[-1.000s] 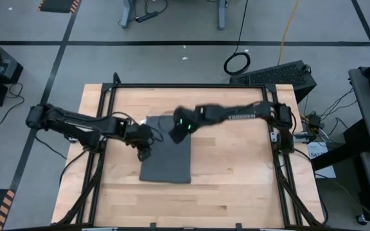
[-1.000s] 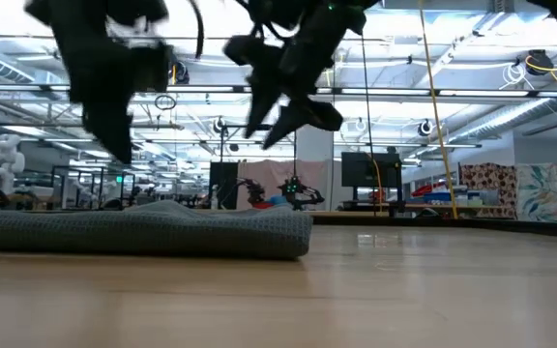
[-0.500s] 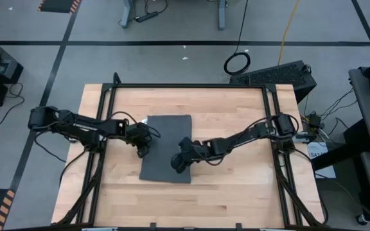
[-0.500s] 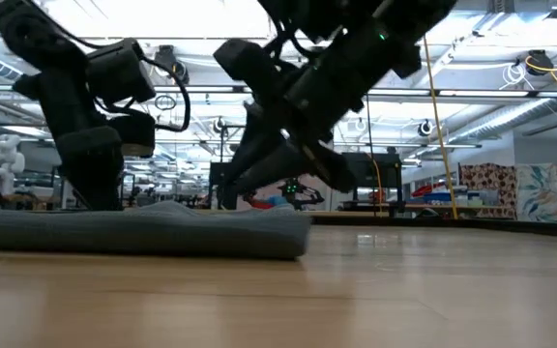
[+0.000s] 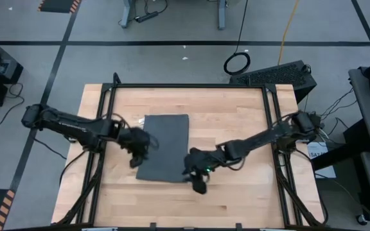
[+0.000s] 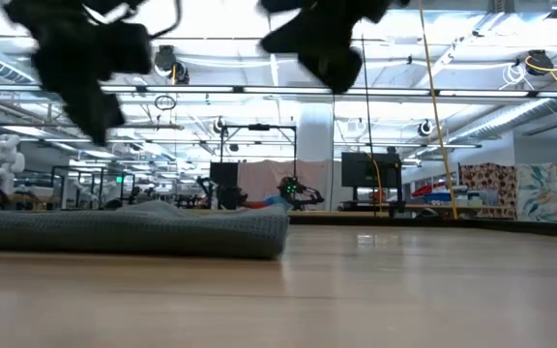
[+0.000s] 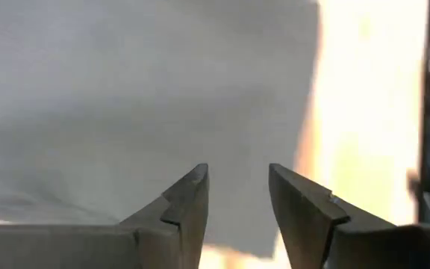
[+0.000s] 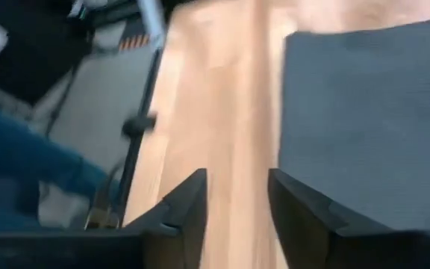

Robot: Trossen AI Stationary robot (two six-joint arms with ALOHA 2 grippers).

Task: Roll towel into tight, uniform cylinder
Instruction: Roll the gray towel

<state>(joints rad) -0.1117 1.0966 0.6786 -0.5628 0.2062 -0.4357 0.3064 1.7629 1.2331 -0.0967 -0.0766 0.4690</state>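
The dark grey towel [image 5: 164, 146] lies flat and folded into a rectangle on the wooden table; the low view shows it as a low flat strip [image 6: 129, 232]. I see a small white tag at the towel's far left corner. My left gripper [image 5: 140, 153] is open above the towel's left edge, and cloth fills its wrist view [image 7: 148, 90] under the fingers [image 7: 236, 179]. My right gripper [image 5: 196, 181] is open just off the towel's near right corner; its wrist view shows bare wood between the fingers [image 8: 236, 187] and the towel [image 8: 372, 112] to one side. In the low view both grippers are raised clear of the cloth.
A black metal frame [image 5: 108, 96] runs around the wooden tabletop [image 5: 236, 122]. Bare wood lies to the right of the towel and along the near edge. Cables and a black box [image 5: 281, 74] lie on the floor beyond the far edge.
My right gripper has swept from above the towel's far right part toward the table's near edge, dipping low and then rising past the near right corner. My left gripper dipped to the cloth and rose again. The towel has slid a little toward the table's left.
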